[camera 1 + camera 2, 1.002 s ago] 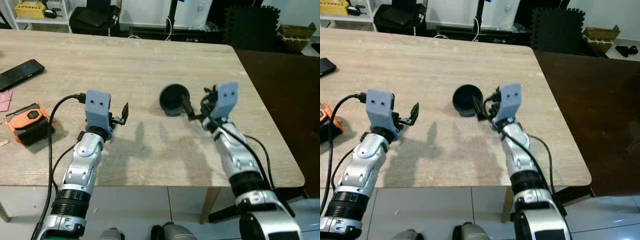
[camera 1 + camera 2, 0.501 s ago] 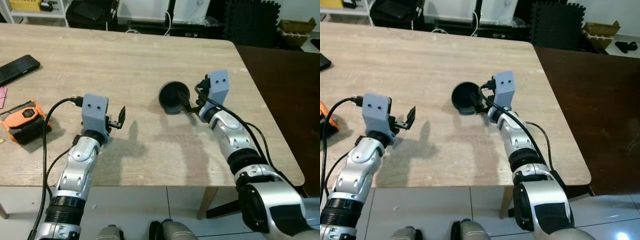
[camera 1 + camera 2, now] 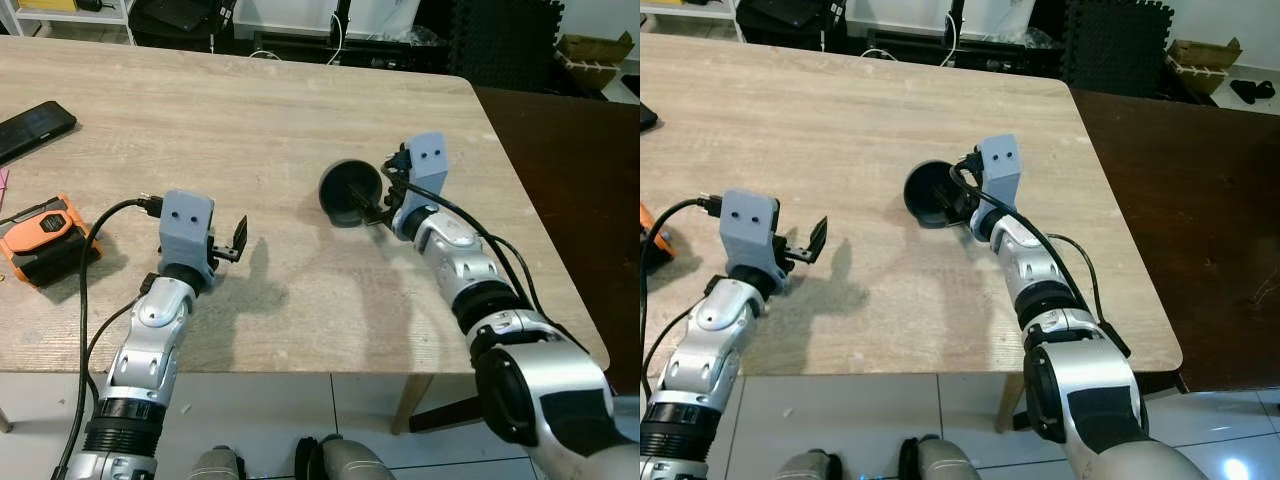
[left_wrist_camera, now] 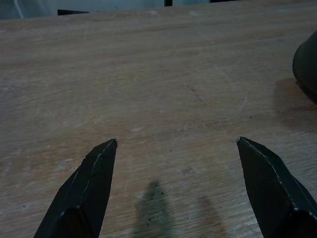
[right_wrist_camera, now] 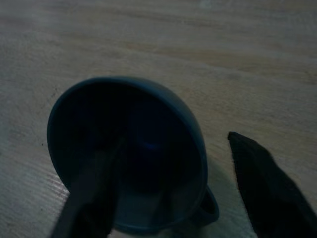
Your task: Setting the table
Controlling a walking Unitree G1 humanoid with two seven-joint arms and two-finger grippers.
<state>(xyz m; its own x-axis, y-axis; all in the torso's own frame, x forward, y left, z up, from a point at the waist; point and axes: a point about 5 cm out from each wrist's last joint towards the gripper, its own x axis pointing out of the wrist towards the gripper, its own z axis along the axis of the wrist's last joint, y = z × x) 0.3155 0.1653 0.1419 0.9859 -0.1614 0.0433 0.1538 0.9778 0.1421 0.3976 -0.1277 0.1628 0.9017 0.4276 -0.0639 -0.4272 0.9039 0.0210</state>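
Note:
A dark blue mug [image 3: 349,192] lies on its side on the wooden table [image 3: 250,120], right of centre. My right gripper [image 3: 377,207] is at the mug's near right side and is open. In the right wrist view one finger [image 5: 91,193] reaches inside the mug [image 5: 148,124] and the other finger [image 5: 267,188] is outside, with the wall and the small handle [image 5: 210,208] between them. My left gripper [image 3: 236,240] hovers open just above bare table to the left of the mug, nothing between its fingertips [image 4: 99,168].
An orange and black device [image 3: 48,240] lies at the table's left, with a black phone [image 3: 36,128] farther back. A black cable [image 3: 105,225] runs along my left arm. The table's right edge [image 3: 545,240] borders a dark tabletop. Shelves and boxes stand beyond the far edge.
My right gripper has moved forward to the mug, and one finger now sits inside it. The left arm has barely moved. The camera has shifted slightly.

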